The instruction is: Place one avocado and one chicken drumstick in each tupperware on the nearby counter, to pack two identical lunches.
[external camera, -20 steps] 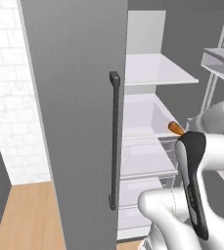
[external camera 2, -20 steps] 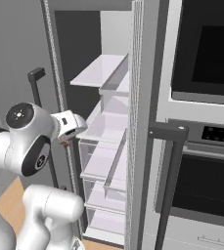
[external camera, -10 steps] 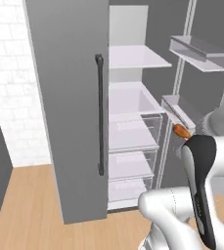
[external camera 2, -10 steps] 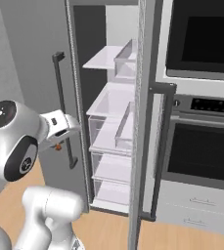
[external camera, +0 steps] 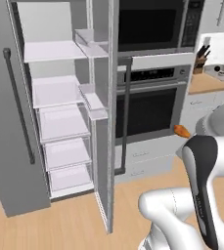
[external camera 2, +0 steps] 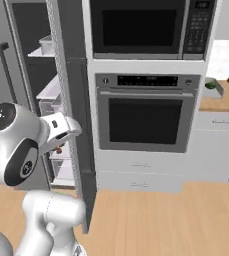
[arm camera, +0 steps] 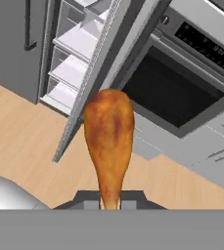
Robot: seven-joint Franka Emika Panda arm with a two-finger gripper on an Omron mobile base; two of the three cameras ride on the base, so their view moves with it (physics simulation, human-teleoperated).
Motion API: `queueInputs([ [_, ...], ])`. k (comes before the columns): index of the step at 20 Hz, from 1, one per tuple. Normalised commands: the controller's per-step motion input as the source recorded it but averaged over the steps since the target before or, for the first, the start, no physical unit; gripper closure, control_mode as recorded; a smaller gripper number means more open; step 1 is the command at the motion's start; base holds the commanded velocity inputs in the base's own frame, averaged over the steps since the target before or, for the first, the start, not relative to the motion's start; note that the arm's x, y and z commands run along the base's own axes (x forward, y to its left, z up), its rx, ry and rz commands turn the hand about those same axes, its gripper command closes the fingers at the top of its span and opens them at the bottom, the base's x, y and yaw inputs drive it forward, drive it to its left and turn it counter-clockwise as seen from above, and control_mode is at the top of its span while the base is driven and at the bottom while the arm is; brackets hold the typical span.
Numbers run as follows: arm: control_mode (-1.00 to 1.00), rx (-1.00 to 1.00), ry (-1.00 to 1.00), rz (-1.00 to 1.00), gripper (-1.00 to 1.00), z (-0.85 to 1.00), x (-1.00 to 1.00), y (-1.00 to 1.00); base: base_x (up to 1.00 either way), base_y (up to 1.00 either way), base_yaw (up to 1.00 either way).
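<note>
Hand view puts the chicken drumstick (arm camera: 108, 141) upright in the pincer (arm camera: 109, 202), clamped by its thin bone end, thick end pointing toward the oven (arm camera: 182, 97) and the open fridge door (arm camera: 91, 78) left of it. Carrying step, by the look of it: drumstick out of the fridge, not yet packed. Next up, probably a drive right of the oven toward the surface (external camera: 212, 83), then a lowering into a tupperware, not identifiable here. Arm folded close over the base, hand level with the oven door
</note>
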Motion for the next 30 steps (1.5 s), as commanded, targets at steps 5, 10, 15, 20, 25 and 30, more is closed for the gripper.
queueInputs([
  [5, 1.00, 0.00, 0.00, 0.00, 1.00, 0.00, 0.00, 0.00, -0.05, -1.00, -0.35],
  [10, 1.00, 0.00, 0.00, 0.00, 1.00, 0.00, 0.00, 0.00, 0.49, -1.00, -0.22],
  [15, 1.00, 0.00, 0.00, 0.00, 1.00, 0.00, 0.00, 0.00, 1.00, -1.00, -0.01],
  [20, 1.00, 0.00, 0.00, 0.00, 1.00, 0.00, 0.00, 0.00, 1.00, -0.99, 0.03],
  [25, 1.00, 0.00, 0.00, 0.00, 1.00, 0.00, 0.00, 0.00, 1.00, -0.91, 0.14],
  [30, 1.00, 0.00, 0.00, 0.00, 1.00, 0.00, 0.00, 0.00, 1.00, -0.58, 0.34],
])
